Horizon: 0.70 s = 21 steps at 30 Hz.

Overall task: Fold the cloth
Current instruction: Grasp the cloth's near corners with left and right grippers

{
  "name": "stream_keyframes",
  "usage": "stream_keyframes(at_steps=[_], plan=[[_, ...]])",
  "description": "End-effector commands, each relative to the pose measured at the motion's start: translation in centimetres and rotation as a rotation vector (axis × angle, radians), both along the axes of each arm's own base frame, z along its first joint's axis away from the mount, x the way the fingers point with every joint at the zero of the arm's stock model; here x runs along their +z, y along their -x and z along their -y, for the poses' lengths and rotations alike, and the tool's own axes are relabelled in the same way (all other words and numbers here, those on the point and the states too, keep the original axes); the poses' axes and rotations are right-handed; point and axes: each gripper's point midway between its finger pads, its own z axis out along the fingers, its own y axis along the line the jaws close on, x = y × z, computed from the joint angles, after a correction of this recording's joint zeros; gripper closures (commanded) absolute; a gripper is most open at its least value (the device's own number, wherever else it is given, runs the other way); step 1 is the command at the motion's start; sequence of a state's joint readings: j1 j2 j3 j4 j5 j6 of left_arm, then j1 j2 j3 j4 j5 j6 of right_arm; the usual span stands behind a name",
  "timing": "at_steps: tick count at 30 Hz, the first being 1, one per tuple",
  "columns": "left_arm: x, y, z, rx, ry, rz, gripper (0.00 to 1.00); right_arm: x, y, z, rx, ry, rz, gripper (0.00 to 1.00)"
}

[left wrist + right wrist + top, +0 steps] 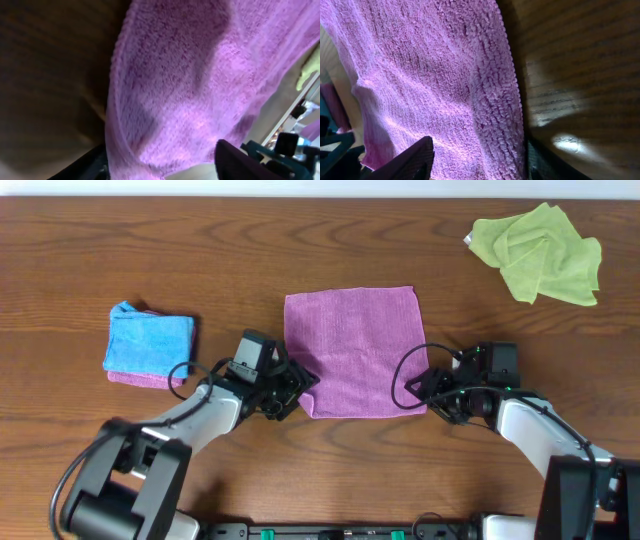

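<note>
Cloth (352,350) lying flat at the centre of the table (200,240), where I am setting the left gripper (300,388) and right gripper (418,388) at its near corners, jaws apart astride the hem, readying a matched pinch for an even fold.

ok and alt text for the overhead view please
A purple cloth lies flat in the middle of a wooden table, with the left pincer and right pincer at its two corners nearest the robot. A folded blue cloth sits to the left and a crumpled green cloth at the far right.
</note>
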<state>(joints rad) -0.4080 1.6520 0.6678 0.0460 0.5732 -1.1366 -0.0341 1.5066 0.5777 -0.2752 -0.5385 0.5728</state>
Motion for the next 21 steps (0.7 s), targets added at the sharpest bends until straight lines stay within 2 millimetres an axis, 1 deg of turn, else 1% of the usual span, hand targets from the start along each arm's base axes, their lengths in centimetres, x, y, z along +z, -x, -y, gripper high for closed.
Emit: stream_keyframes(at_steps=[1,3,5,6,8,9,11,17,21], plan=[[-1.3,0.6,0.4,-0.007,0.008,-0.045,0.43,-0.9,0.8,-0.1,-0.010,0.007,-0.044,0.44],[-1.7,0.7,0.6,-0.014,0.014,-0.055,0.54,-0.9,0.8,-0.1,-0.010,0.007,-0.045,0.48],[-1.8,0.8,0.6,-0.017,0.017,-0.060,0.65,-0.9,0.8,-0.1,-0.010,0.007,-0.044,0.55],[-1.8,0.8,0.7,-0.021,0.017,-0.056,0.75,-0.9,0.8,-0.1,-0.010,0.008,-0.044,0.62],[-1.7,0.8,0.7,-0.029,0.023,-0.053,0.90,-0.9,0.8,-0.1,-0.010,0.007,-0.044,0.78],[-1.7,0.8,0.7,-0.038,0.022,-0.045,0.94,-0.9,0.7,-0.1,-0.010,0.008,-0.043,0.85],[-1.6,0.8,0.8,-0.056,0.028,-0.036,0.94,-0.9,0.7,-0.1,-0.010,0.008,-0.042,0.98],[-0.8,1.3,1.3,-0.122,0.074,-0.016,0.94,-0.9,0.9,-0.2,-0.007,0.000,-0.047,0.99],[0.0,1.5,1.4,-0.154,0.109,-0.003,0.94,-0.6,1.5,-0.4,-0.002,-0.010,-0.069,0.99]])
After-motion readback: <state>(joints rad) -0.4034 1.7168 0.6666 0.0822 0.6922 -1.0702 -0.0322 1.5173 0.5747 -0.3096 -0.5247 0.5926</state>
